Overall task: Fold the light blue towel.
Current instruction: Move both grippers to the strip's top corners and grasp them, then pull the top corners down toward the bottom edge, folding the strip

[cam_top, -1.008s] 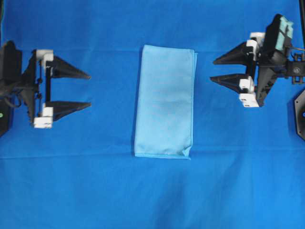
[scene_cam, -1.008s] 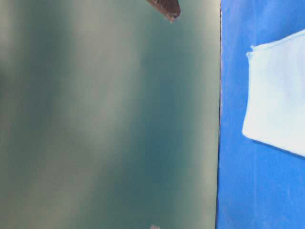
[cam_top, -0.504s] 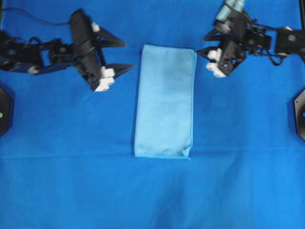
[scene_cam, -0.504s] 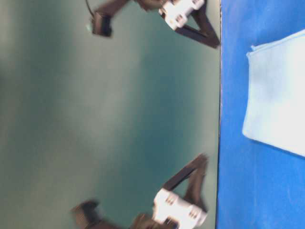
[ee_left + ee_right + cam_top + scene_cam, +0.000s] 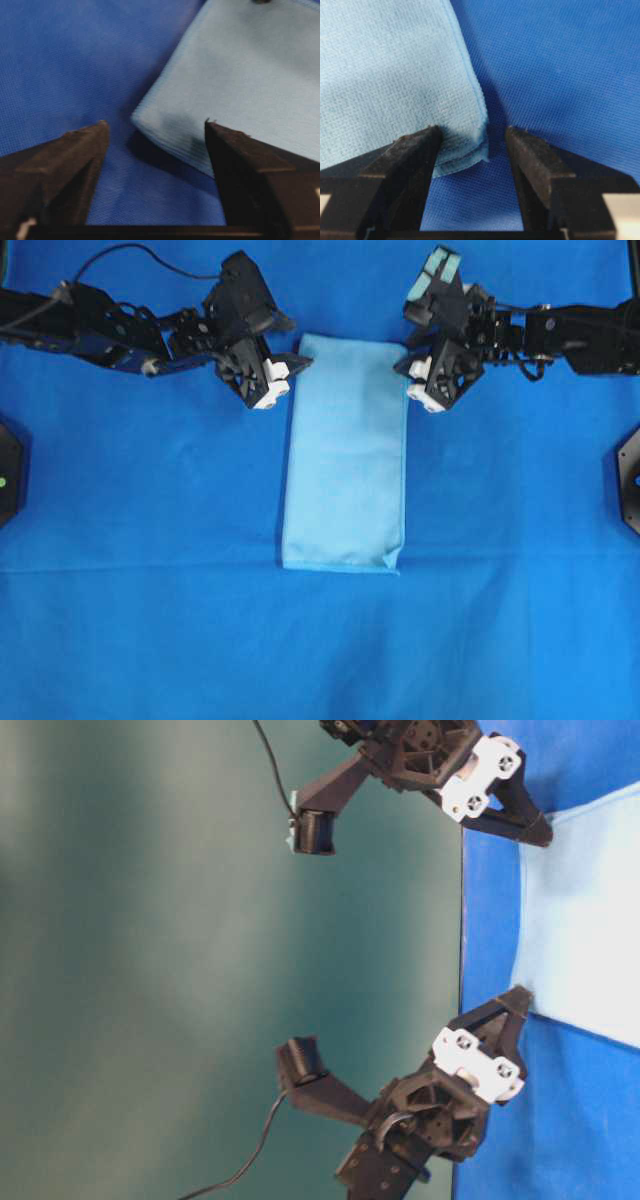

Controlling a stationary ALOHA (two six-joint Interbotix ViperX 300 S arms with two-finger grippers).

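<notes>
The light blue towel (image 5: 345,455) lies flat as a long folded rectangle in the middle of the deep blue table covering (image 5: 120,590). My left gripper (image 5: 297,348) is open at the towel's far left corner. In the left wrist view (image 5: 155,125) one finger stands over the towel (image 5: 250,65) and the other over the bare covering, with the corner between them. My right gripper (image 5: 404,356) is open at the far right corner. In the right wrist view (image 5: 474,131) the hemmed corner of the towel (image 5: 390,75) sits between the fingers. Neither gripper holds anything.
Black arm bases sit at the left edge (image 5: 6,480) and right edge (image 5: 630,480) of the table. The left arm's cable (image 5: 150,252) runs along the far side. The table-level view shows the towel (image 5: 590,920) just behind the table's edge (image 5: 462,940).
Both grippers have swung in from the table's sides to the towel's two far corners and dropped low over them. The towel has not moved.
</notes>
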